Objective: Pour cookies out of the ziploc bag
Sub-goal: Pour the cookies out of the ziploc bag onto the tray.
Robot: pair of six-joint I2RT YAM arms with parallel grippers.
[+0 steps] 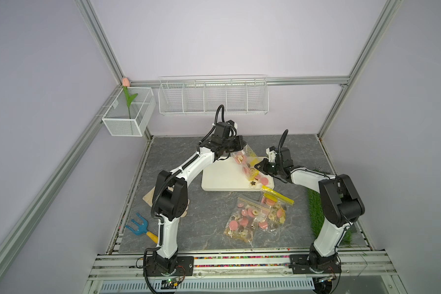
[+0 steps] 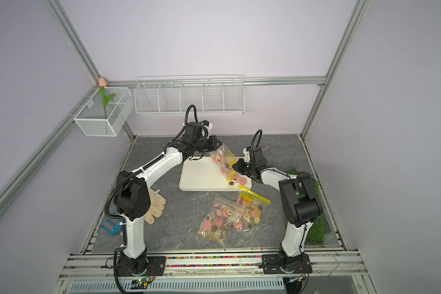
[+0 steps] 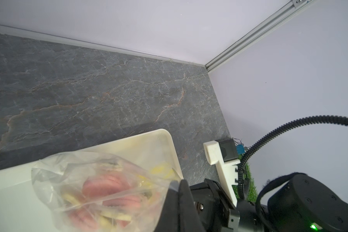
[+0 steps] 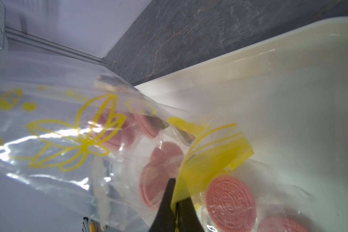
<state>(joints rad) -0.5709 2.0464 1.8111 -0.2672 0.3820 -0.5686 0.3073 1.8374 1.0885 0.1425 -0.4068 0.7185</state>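
Now | left fingers apparently pinch bag | right fingers clamp bag

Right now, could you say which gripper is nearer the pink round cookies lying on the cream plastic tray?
Right. The right gripper pinches the clear ziploc bag at its yellow mouth beside the cookies; the left gripper holds the raised far end.

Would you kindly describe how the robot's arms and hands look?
The left arm and right arm have white link shells and bulky black joint housings. A black ribbed cable conduit arches over each wrist. The left hand and right hand are black, beside white wrist brackets.
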